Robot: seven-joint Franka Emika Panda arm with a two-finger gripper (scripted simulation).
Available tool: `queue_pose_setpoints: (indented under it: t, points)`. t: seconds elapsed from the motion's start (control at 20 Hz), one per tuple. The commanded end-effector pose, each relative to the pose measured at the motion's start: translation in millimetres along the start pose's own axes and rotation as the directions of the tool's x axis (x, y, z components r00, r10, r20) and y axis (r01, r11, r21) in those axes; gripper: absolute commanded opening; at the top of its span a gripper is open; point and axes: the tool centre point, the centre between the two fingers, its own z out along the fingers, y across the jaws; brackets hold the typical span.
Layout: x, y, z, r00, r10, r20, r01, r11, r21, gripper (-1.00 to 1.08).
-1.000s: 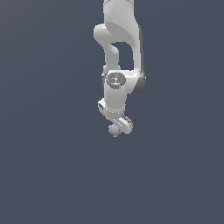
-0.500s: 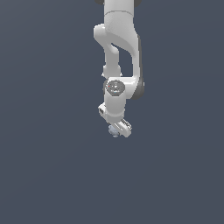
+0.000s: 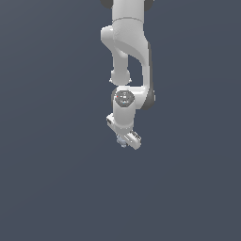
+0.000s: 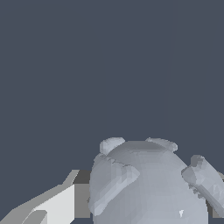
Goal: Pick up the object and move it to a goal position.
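The white jointed robot arm (image 3: 127, 61) hangs down over the plain dark grey worktop (image 3: 52, 179), its jaws closed on the small pale grey-blue knobbly ball (image 3: 123, 142) at its lowest tip. In the wrist view the ball (image 4: 148, 183) sits between a pale finger (image 4: 52, 205) and the far side, bumps showing.

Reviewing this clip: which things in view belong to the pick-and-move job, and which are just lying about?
Belongs to the job:
- ball, pale grey-blue and knobbly
- gripper, its fingers at the ball's side

Lying about:
- nothing else visible; only a plain dark background, and no goal marker shows
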Motion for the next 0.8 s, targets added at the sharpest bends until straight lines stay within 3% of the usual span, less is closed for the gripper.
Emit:
queue_pose_setpoints:
  t: [0.0, 0.75]
  points:
    - [0.3, 0.5, 0.9, 1.0, 0.001, 0.0, -0.001, 1.0, -0.001, -1.0]
    - [13.2, 4.1, -23.9, 1.0, 0.0, 0.0, 0.0, 1.0, 0.0, -1.0]
